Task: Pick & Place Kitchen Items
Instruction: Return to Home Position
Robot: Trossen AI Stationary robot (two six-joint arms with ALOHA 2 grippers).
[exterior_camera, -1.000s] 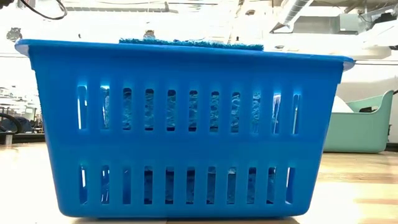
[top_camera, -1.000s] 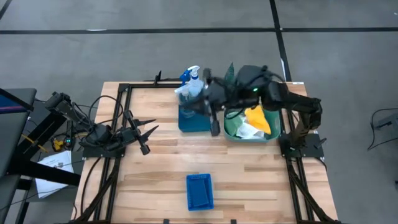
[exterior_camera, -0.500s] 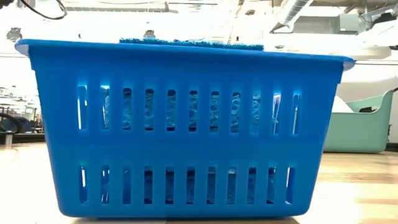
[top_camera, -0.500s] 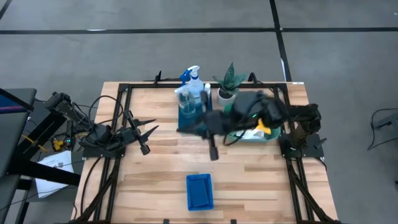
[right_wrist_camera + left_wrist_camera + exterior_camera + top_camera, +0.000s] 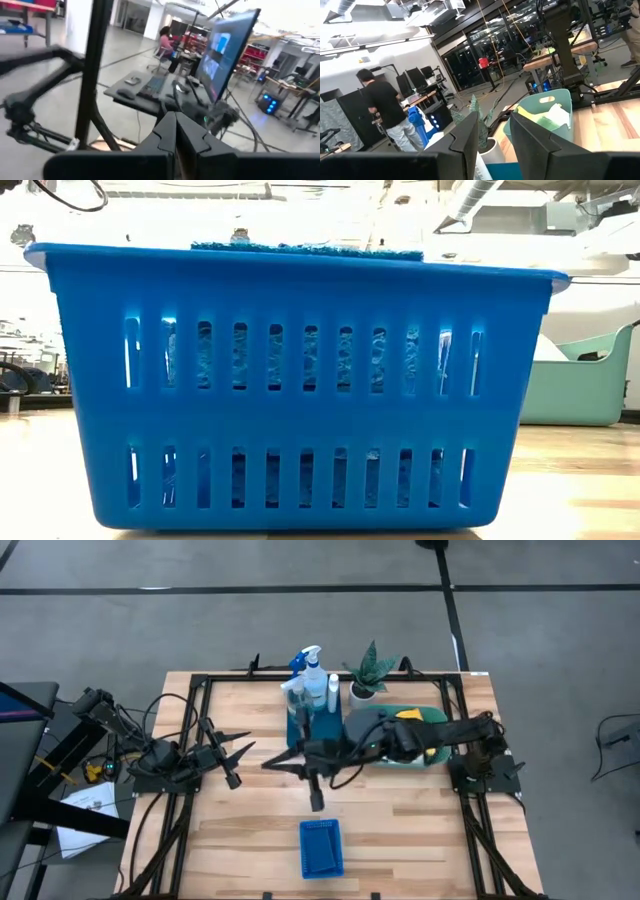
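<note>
The blue-trigger spray bottle (image 5: 306,664) and white bottles (image 5: 322,690) stand in a blue tray (image 5: 296,730) at the table's far middle. Yellow (image 5: 412,716) and white cloths lie in the teal tub (image 5: 362,723), which also shows in the left wrist view (image 5: 545,112). A blue slotted basket (image 5: 321,847) with blue sponges (image 5: 300,248) stands near the front edge. My right gripper (image 5: 270,763) is shut and empty over the table's middle, in front of the tray, fingers pointing toward the left edge. My left gripper (image 5: 240,746) is open and empty at the left.
A small potted green plant (image 5: 366,674) stands behind the tub. A black frame runs around the table's edges (image 5: 200,690). Bare wood lies between the two grippers and the basket. A person (image 5: 385,112) stands in the room beyond the table.
My right gripper has swung from above the tray and tub at the far side toward the table's left and near edges, coming down over the table's middle. The plant and bottles, which the arm hid, show again. Nothing else has moved.
</note>
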